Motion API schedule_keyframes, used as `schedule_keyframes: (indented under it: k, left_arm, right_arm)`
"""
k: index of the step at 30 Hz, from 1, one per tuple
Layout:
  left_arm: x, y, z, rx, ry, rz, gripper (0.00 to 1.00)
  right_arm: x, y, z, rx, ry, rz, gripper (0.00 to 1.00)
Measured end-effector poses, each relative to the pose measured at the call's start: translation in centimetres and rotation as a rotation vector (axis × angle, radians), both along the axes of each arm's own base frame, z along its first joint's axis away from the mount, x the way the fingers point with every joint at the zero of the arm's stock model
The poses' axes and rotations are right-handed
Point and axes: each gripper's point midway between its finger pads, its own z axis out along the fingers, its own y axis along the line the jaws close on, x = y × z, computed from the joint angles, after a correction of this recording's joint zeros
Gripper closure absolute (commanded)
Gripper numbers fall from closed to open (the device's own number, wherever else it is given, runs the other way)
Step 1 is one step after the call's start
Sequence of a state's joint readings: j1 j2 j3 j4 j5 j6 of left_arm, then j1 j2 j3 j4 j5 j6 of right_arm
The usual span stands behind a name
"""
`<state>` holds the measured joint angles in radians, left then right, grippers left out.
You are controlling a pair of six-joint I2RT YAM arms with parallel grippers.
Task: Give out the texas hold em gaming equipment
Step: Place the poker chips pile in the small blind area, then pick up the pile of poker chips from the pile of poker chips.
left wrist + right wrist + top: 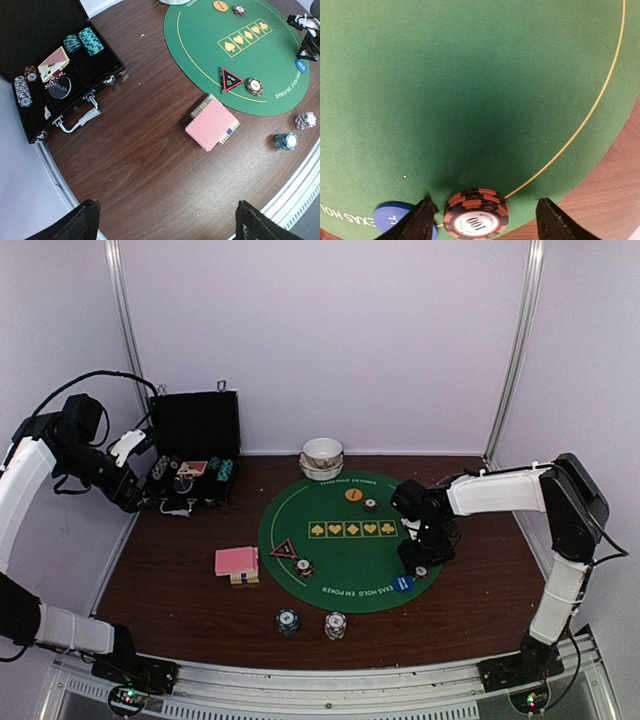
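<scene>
Around the brown chip stack (476,214), the right claw (485,210) stands spread

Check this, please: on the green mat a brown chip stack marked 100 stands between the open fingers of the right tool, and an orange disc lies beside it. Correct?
No: the disc beside the chip stack is blue, not orange, as the right wrist view shows. The rest holds: the stack stands on the green mat between the open fingers of the right tool.

White arm links (495,492), black joints (583,498), cables (95,374), black fingers (417,223)
</scene>
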<state>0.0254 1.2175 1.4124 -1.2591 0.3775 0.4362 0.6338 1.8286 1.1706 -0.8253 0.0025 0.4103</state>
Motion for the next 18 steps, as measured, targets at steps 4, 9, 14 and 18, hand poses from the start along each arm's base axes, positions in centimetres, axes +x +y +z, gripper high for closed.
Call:
schedule_keyframes:
  k: [4, 9, 14, 18]
  left_arm:
    - [0.0, 0.0, 0.0, 0.0, 0.0, 0.0, 0.02]
    - [0.0, 0.0, 0.0, 0.0, 0.0, 0.0, 0.02]
    - [-0.1, 0.1, -0.5, 0.003, 0.004, 0.002, 0.02]
    - [-0.1, 0.1, -0.8, 0.006, 0.004, 0.004, 0.02]
  right_arm:
    - [-0.1, -0.1, 0.5, 0.0, -0.004, 0.006, 0.22]
    - [-0.1, 2.2, 4.5, 0.042, -0.08, 0.076, 0.17]
    - [-2.8, 10.5, 10.6, 0.154, -0.198, 0.29, 0.11]
    - [-7.1, 16.0, 11.9, 0.21, -0.193, 0.451, 0.06]
